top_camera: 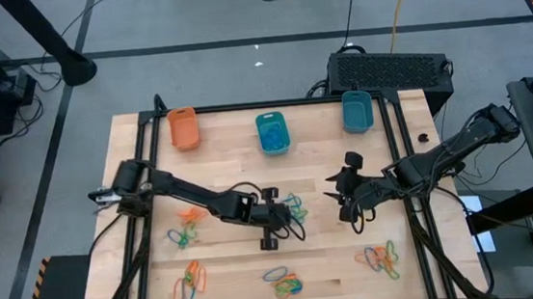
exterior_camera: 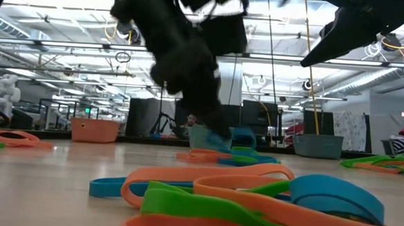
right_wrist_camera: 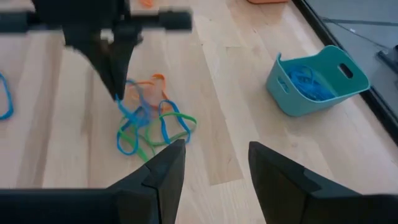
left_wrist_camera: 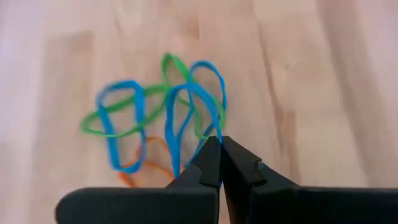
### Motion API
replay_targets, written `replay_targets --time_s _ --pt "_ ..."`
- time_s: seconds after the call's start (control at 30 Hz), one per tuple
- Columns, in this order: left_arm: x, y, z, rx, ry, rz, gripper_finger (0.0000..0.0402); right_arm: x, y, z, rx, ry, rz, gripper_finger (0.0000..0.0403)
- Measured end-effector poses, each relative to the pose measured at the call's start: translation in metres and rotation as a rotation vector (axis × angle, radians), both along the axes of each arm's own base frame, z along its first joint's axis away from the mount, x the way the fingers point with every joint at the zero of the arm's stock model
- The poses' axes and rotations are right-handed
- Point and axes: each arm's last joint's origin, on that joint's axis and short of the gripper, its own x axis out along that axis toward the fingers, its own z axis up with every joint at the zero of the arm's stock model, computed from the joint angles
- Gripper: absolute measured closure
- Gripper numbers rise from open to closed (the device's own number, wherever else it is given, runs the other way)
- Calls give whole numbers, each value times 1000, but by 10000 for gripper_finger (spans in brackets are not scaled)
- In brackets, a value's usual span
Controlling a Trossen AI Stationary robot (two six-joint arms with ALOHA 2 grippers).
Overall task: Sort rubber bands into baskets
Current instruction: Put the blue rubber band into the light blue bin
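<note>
A tangle of blue, green and orange rubber bands (top_camera: 294,207) lies mid-table. My left gripper (left_wrist_camera: 219,149) slants down over it and is shut on a blue band (left_wrist_camera: 186,115); the right wrist view shows it too (right_wrist_camera: 118,93). My right gripper (right_wrist_camera: 214,155) hovers open to the right of the pile (top_camera: 343,196), touching nothing. At the far edge stand an orange basket (top_camera: 183,128) and two teal baskets (top_camera: 272,133) (top_camera: 356,111). The middle basket (right_wrist_camera: 317,78) holds blue bands. My left gripper pinches a blue rubber band at one end of its loop (left_wrist_camera: 200,134) between its two fingertips. The fingers slant down from the table's left. The held end is drawn up (right_wrist_camera: 127,107), while the rest stays tangled with the green bands (left_wrist_camera: 102,127) on the table.
More clumps of bands lie at the left (top_camera: 185,236), near left (top_camera: 189,284), near middle (top_camera: 283,284) and near right (top_camera: 381,259). A black box (top_camera: 390,66) stands beyond the far right corner. Bare wood lies between the pile and the baskets.
</note>
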Motion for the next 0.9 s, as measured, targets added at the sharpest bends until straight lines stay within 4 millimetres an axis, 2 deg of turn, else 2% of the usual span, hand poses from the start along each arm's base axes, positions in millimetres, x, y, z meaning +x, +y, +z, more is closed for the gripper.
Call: replay_targets --time_s 0.23,0.4,0.57,0.83,0.9 --pt "-17 10 55 92 -99 9 398 1 -4 -1 16 8 -21 234" --pt "-28 39 84 183 -127 78 398 9 -9 -7 8 22 -60 234" --pt "-30 88 101 216 -171 167 399 24 -17 -20 -25 65 -93 234" --pt "-35 185 90 62 -151 327 400 42 -30 -25 -60 26 -111 234" --pt "-35 205 88 -7 -202 363 400 45 -33 -25 -62 5 -135 234"
